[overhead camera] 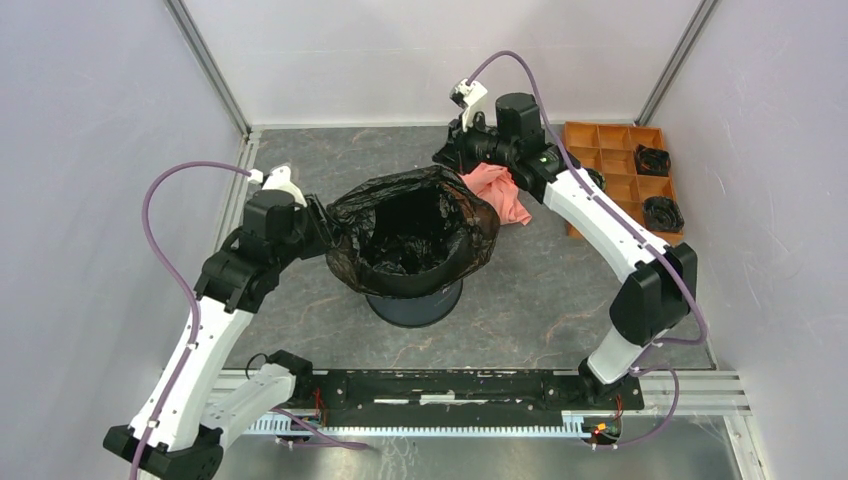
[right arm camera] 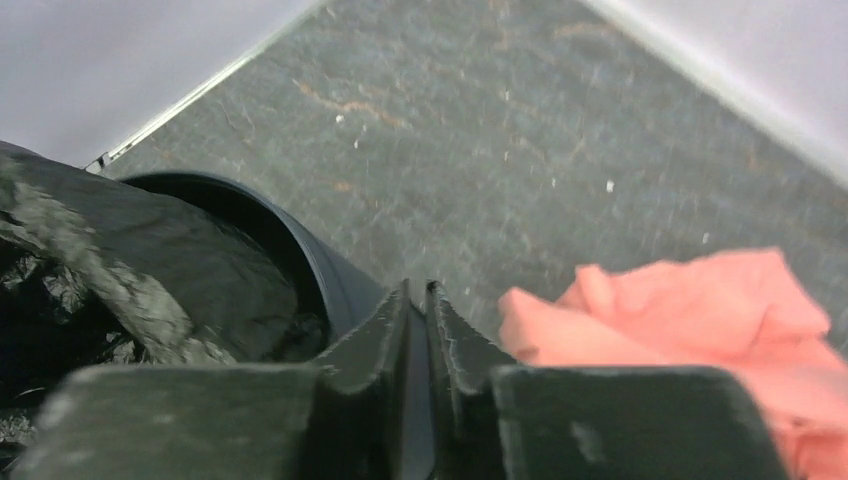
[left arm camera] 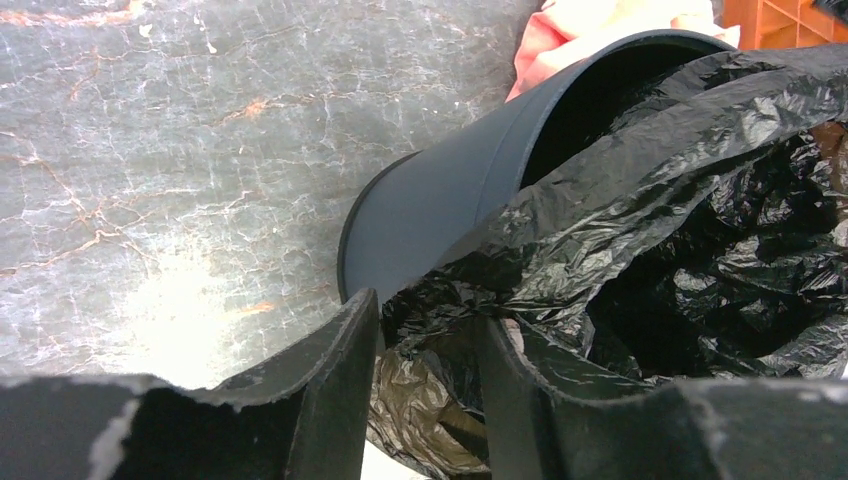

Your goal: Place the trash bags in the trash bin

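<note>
Lining the trash bin [overhead camera: 415,305], the trash bag [overhead camera: 470,215] sits mostly inside it. Your left gripper [left arm camera: 428,312] is partly open around the bag's left edge. Your right gripper [right arm camera: 420,290] is clenched on nothing visible. The bin's far rim looks uncovered.

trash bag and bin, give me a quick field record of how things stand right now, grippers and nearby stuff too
trash bag: open, draped over the mouth of the trash bin, sagging inside
trash bin: standing on the table
left gripper: partly open around a bunched fold at the bag's left edge
right gripper: shut, nothing seen between its fingers, by the bin's far rim
pink cloth: on the table beside the bin's far right
orange tray: far right corner
</note>
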You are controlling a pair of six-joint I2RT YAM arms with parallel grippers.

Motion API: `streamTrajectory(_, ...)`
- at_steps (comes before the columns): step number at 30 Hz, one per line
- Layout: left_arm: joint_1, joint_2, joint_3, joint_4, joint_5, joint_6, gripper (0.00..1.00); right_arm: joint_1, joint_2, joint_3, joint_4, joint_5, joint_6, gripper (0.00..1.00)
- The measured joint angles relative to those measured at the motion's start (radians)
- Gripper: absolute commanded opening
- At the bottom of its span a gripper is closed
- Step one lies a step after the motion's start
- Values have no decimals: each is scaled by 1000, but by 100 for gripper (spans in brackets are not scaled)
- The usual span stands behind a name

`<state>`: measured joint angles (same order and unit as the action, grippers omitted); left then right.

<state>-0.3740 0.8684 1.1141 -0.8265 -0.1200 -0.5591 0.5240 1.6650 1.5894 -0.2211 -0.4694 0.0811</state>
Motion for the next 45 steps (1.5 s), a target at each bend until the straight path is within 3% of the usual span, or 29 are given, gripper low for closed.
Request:
streamTrajectory(3,2,-11,4,-8,-8,11,56,-12,4,0,-70,15,7,47)
streamTrajectory(8,2,-33,95,-73,-84,39,83,-8,-92,-1,-177,113,-54,78)
streamTrajectory(12,3,-72,184,-83,-106,76,89,-5,-275,-51,-214,200,-107,89)
streamTrajectory(16,5,-84,238,-22,33,145,88,-3,-441,-125,-222,217,-136,95)
streamTrajectory(20,0,-14,245,80,252,259,87,-2,-552,-254,-188,157,-151,94)
streamTrajectory(23,-51,40,207,172,295,378,86,0,-569,-329,-167,101,-140,93)
streamTrajectory(27,-197,49,98,271,268,568,78,0,-569,-399,-143,61,-113,86)
streamTrajectory(32,-342,37,8,384,209,807,67,0,-568,-422,-128,55,-98,71)
streamTrajectory(38,-377,57,-100,513,83,1069,64,0,-578,-455,-108,43,-92,68)
streamTrajectory(45,-379,175,-114,616,-23,1202,60,0,-597,-500,-85,32,-85,64)
